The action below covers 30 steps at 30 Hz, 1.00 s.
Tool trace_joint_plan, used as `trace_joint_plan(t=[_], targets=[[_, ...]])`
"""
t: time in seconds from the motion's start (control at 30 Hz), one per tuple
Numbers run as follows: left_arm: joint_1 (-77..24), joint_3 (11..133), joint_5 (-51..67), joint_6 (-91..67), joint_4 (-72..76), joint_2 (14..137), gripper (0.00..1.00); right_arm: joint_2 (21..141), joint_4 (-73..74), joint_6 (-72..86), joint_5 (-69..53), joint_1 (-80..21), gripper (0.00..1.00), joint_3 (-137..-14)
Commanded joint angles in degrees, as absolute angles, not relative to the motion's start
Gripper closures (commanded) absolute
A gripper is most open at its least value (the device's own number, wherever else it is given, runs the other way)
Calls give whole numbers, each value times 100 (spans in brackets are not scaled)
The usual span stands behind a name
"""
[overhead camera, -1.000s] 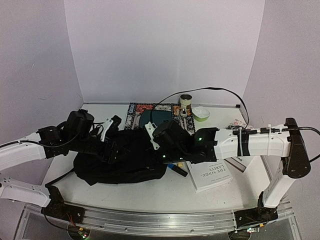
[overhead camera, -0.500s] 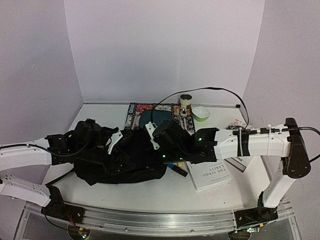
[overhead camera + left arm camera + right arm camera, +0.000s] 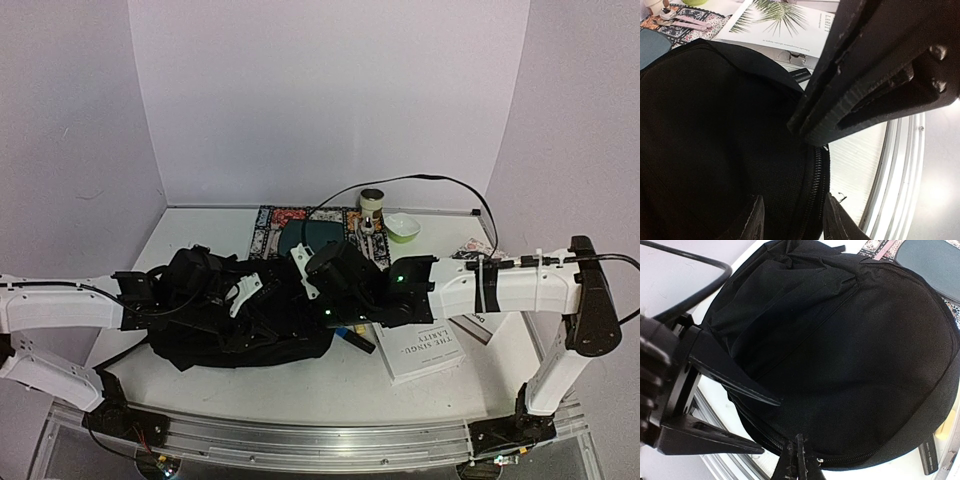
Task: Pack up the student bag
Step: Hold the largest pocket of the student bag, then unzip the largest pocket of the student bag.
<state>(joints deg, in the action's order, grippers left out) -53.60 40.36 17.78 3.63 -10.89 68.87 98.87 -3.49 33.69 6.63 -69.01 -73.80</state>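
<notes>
The student bag (image 3: 205, 335) is a black backpack lying flat at the table's near left, zipper rim facing the front. My left gripper (image 3: 255, 305) is over the bag. In the left wrist view it (image 3: 792, 222) is open, one finger on each side of the bag's (image 3: 700, 125) zipper rim. My right gripper (image 3: 322, 312) is at the bag's right front edge. In the right wrist view its fingers (image 3: 797, 460) are pressed together at the bag's (image 3: 850, 340) zipper line, apparently on the small zipper pull (image 3: 826, 147). The bag's inside is hidden.
A white book (image 3: 420, 350) lies right of the bag, with a dark marker (image 3: 355, 338) at its edge. Behind are a patterned mat (image 3: 285, 222), a teal flat object (image 3: 310, 238), a can (image 3: 372, 200) and a green bowl (image 3: 403, 227). A cable arcs overhead.
My left arm has moved right across the bag, bringing its gripper close to the right gripper. The right arm and the bag have not visibly moved.
</notes>
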Motion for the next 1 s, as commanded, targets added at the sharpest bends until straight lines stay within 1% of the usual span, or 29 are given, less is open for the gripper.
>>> trace_joint_plan(t=[0.0, 0.17, 0.23, 0.27, 0.43, 0.5, 0.8, 0.97], targets=[[-5388, 4234, 1719, 770, -822, 7091, 59, 9645, -470, 3384, 646, -6864, 100, -7444], [-5388, 4313, 1757, 954, -713, 7347, 60, 9703, -484, 3377, 555, -6865, 100, -7478], [-5388, 4365, 1815, 982, -698, 7413, 63, 9713, -484, 3383, 556, -6864, 100, -7488], [-5388, 4390, 1868, 983, -702, 7427, 67, 9705, -483, 3384, 575, -6864, 100, -7485], [-5388, 4274, 1958, 908, -719, 7123, 94, 9536, -463, 3386, 915, -6852, 100, -7309], [-5388, 4166, 1900, 875, -805, 6840, 100, 9410, -420, 3384, 990, -6780, 100, -7179], [-5387, 3974, 1348, 1008, -1716, 5806, 100, 8920, -156, 3193, 1289, -6176, 100, -6724], [-5382, 4265, 700, 1377, -2450, 5564, 100, 8763, 54, 2960, 1468, -5765, 100, -6703]])
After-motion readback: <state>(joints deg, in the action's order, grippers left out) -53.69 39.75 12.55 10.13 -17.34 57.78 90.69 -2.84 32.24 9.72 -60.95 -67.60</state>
